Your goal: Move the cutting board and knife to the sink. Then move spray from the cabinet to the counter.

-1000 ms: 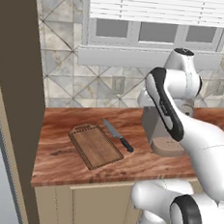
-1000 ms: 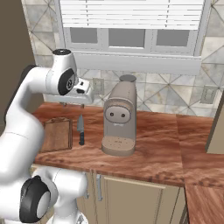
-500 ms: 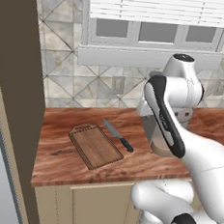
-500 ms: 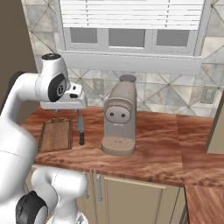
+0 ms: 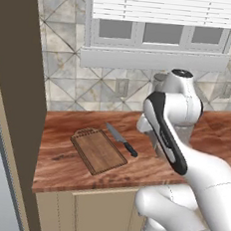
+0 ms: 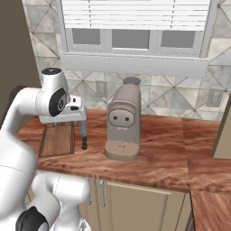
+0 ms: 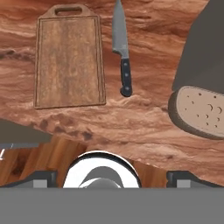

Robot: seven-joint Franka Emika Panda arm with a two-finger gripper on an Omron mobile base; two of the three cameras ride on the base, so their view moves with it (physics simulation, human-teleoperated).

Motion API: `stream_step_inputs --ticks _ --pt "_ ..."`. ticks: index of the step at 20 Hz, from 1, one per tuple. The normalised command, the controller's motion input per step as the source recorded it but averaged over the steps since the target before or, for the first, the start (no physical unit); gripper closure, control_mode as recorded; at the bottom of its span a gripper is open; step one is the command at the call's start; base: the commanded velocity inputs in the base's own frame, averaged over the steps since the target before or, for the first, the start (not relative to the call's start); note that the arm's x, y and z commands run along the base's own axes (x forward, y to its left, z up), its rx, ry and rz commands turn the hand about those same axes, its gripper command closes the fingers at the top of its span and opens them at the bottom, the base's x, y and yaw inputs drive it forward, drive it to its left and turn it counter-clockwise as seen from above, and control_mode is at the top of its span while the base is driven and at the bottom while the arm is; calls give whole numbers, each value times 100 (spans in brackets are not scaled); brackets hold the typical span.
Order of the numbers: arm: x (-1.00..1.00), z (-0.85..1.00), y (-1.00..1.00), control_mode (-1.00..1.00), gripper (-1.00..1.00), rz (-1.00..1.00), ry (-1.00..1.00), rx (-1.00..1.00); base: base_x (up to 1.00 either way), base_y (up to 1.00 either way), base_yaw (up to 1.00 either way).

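Note:
The dark-brown cutting board [image 5: 98, 151] [image 6: 57, 140] [image 7: 69, 61] lies flat on the counter [image 5: 62, 165] near its left end. Just right of it lies the knife [image 5: 121, 139] [image 6: 83, 135] [image 7: 122, 48], with its black handle toward the counter's front edge. My gripper [image 6: 63, 122] [image 7: 112, 180] hangs open above the counter, in front of the board and knife, and holds nothing. Its fingertips [image 7: 37, 179] stand far apart and touch neither object. The sink and the spray are out of view.
A grey-brown coffee machine [image 6: 122, 122] [image 7: 201, 100] stands on the counter close to the right of the knife. A tall brown cabinet side [image 5: 15, 88] borders the counter's left end. A tiled wall and a window run behind.
The hand has come down and to the left, from level with the coffee machine's top to a point well above the counter, in front of the board and knife. The jaws have spread slightly wider.

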Motion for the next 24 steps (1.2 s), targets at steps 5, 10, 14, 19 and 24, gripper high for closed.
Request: stream_step_inputs --ticks 5,10,14,19,24 --pt "2 -40 10 -100 -100 7 7 -2 0 0 0" --pt "0 -28 0 -100 -100 5 5 -5 0 0 0" --pt "3 -21 3 -100 -100 2 6 -5 0 0 0" --pt "7 -23 11 -100 -100 0 6 0 0 0 0" --pt "15 -31 11 -100 -100 1 2 0 0 0 0"
